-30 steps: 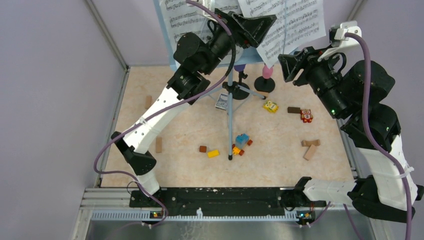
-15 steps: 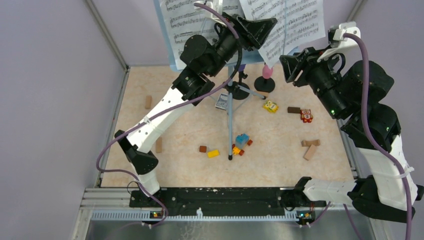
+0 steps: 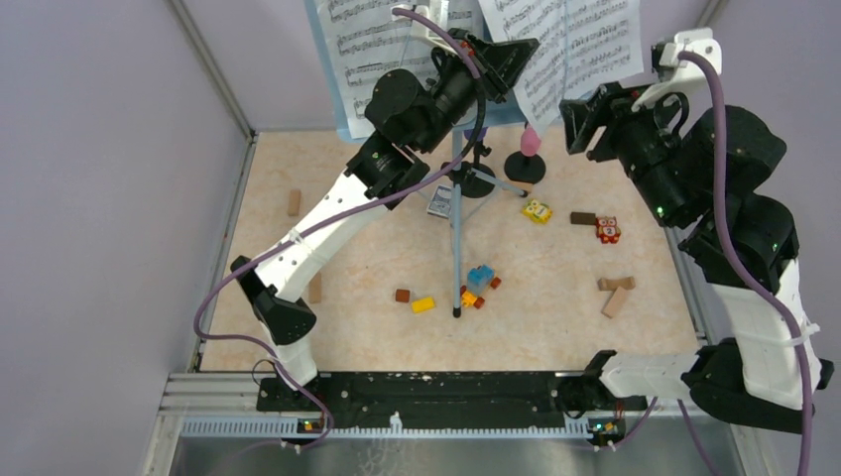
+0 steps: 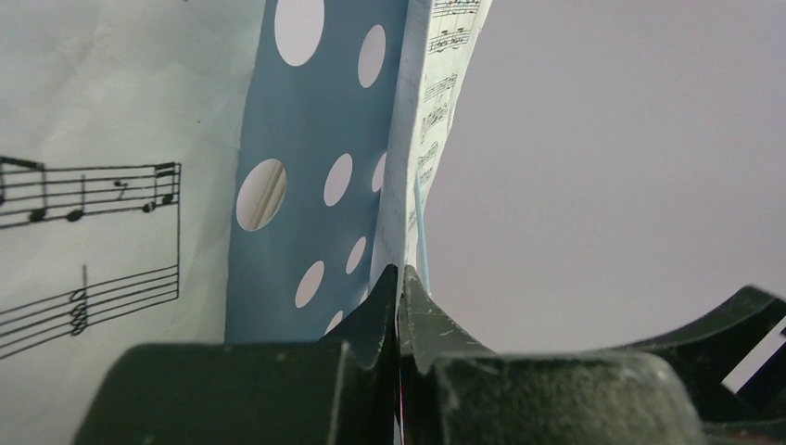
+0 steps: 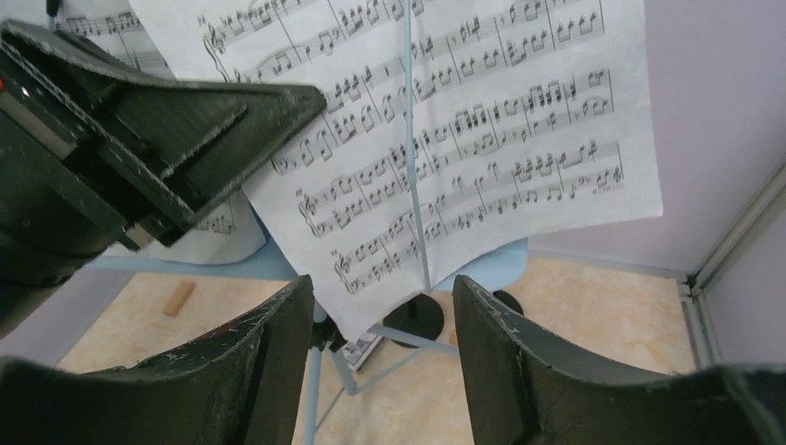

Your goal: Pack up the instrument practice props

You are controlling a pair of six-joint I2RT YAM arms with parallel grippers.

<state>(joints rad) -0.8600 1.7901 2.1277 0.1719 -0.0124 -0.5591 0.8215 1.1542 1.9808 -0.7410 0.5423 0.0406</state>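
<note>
Standing on tripod legs (image 3: 456, 258) toward the far middle of the table (image 3: 555, 327), the pale blue music desk (image 4: 287, 111) is seen raised high, its face pierced with round holes. Two white sheets printed with staves are carried on it. The left page (image 3: 362, 50) is spread over the desk's left half, and the right page (image 3: 585, 45) hangs tilted over the right half, its lower corner reaching below the desk's edge.

Below the desk, two black round-based stands are set on the table. The left mic holder (image 3: 468, 180) is placed just beside the tripod's pole; what it carries cannot be told, since the arm crosses it. In the right mic holder (image 3: 524, 167) the pink microphone (image 3: 532, 142) is held upright. A small card box (image 3: 439, 202) is laid just beside the left holder, and toy bricks (image 3: 480, 278) and wooden blocks (image 3: 615, 296) are scattered over the nearer table.

The left gripper (image 4: 399, 306) is raised to the middle of the desk, between the two sheets. Its fingers are pressed together, and the inner edge of the right page is pinched in the seam between them.

The right gripper (image 5: 382, 292) is held up in front of the right page's lower part. Its fingers are spread apart, and nothing is gripped or touched by them.
</note>
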